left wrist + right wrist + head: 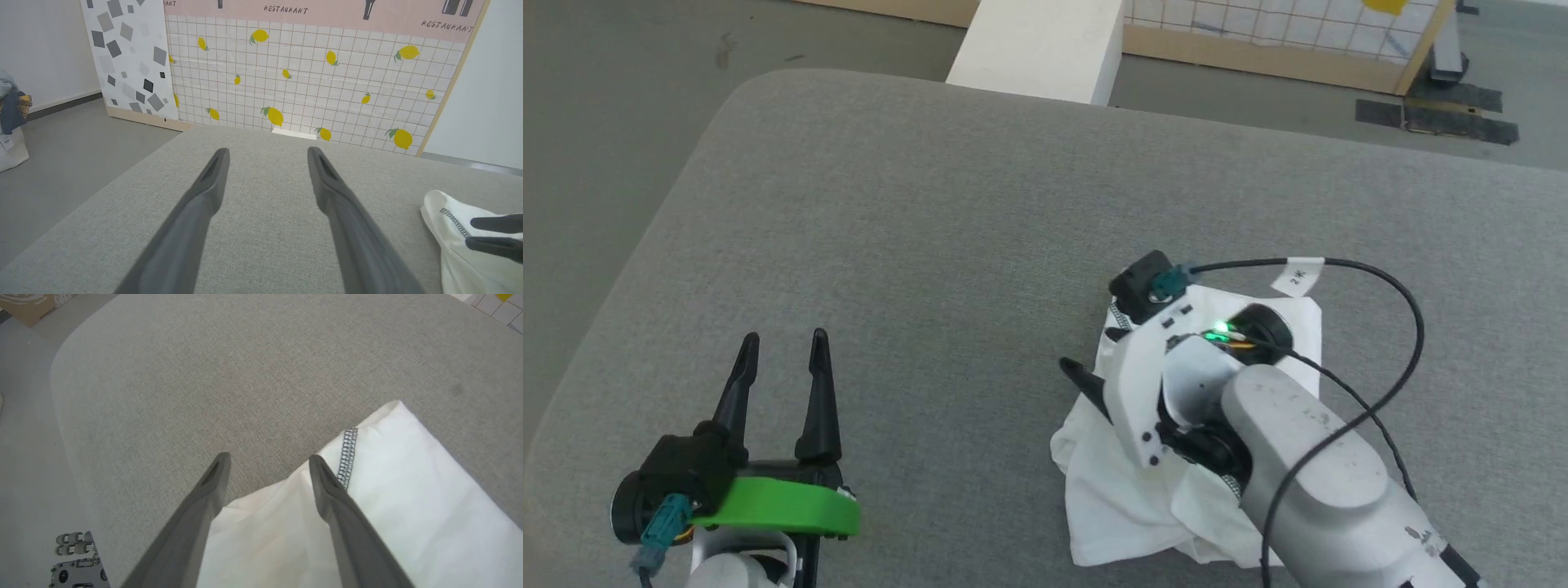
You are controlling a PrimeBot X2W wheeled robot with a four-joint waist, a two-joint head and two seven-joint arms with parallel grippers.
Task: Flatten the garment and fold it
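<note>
The garment (1127, 498) lies as a small white folded bundle at the lower right of the grey cushioned surface (915, 229), partly under my right arm. A grey stitched seam (347, 457) shows at its corner. My right gripper (1092, 349) is open over the bundle's left edge. In the right wrist view (268, 458) one finger is over the cloth and the other over bare cushion, with nothing between them. My left gripper (784, 339) stands open and empty at the lower left, well apart from the garment (449, 249). Its wrist view (267, 151) shows bare cushion ahead.
A rigid white box (1037, 45) stands past the cushion's far edge. Behind it is a lemon-patterned grid panel (306, 81). Grey floor lies off the rounded left edge. A black cable (1388, 294) loops over my right wrist. Some clothes (10, 102) are piled at the far left.
</note>
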